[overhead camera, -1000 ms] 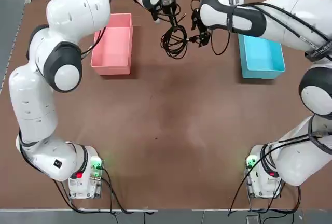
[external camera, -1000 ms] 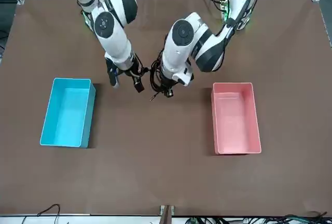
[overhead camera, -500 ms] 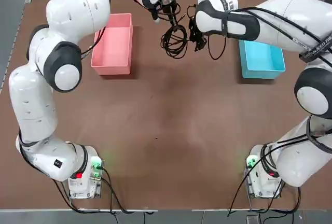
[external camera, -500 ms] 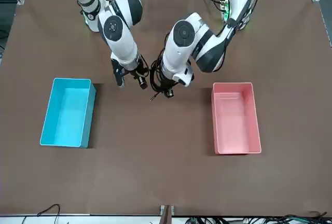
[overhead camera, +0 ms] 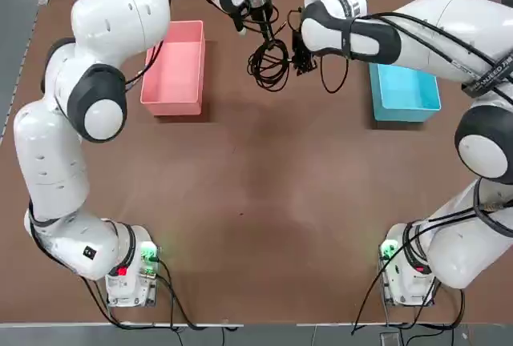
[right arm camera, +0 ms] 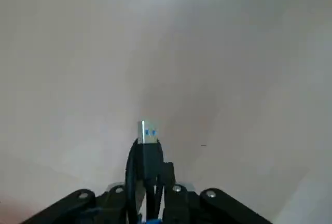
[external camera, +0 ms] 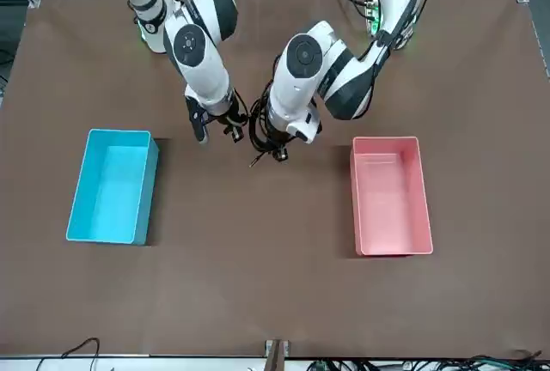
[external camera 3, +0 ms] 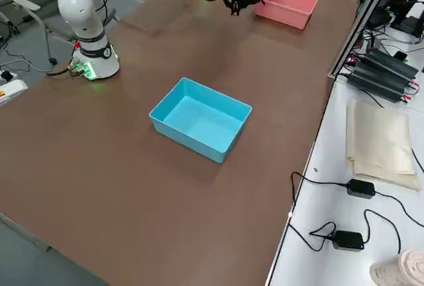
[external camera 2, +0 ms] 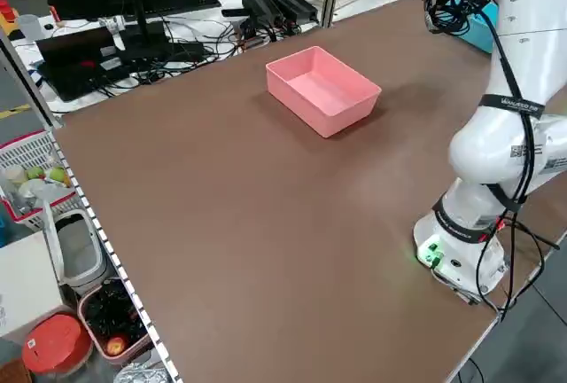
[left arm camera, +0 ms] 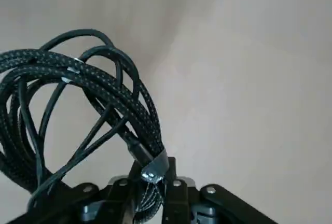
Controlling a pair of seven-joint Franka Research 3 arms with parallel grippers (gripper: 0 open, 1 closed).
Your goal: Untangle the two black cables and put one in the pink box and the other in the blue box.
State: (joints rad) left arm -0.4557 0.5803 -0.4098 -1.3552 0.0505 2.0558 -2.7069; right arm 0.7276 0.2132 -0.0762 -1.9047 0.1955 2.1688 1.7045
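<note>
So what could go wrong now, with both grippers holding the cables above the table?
1. The cables hang as one knotted bundle between the left gripper and the right gripper; pulling apart may tighten the knot.
2. The right gripper pinches only a plug, which could slip out.
3. The pink box and blue box are both empty; a dropped cable would land on the table.

Two black cables hanging tangled in one loose coil above table, betw. the boxes; braided strands looping, a USB plug sticking out. Pink box and blue box both sitting empty, upright, well apart.
</note>
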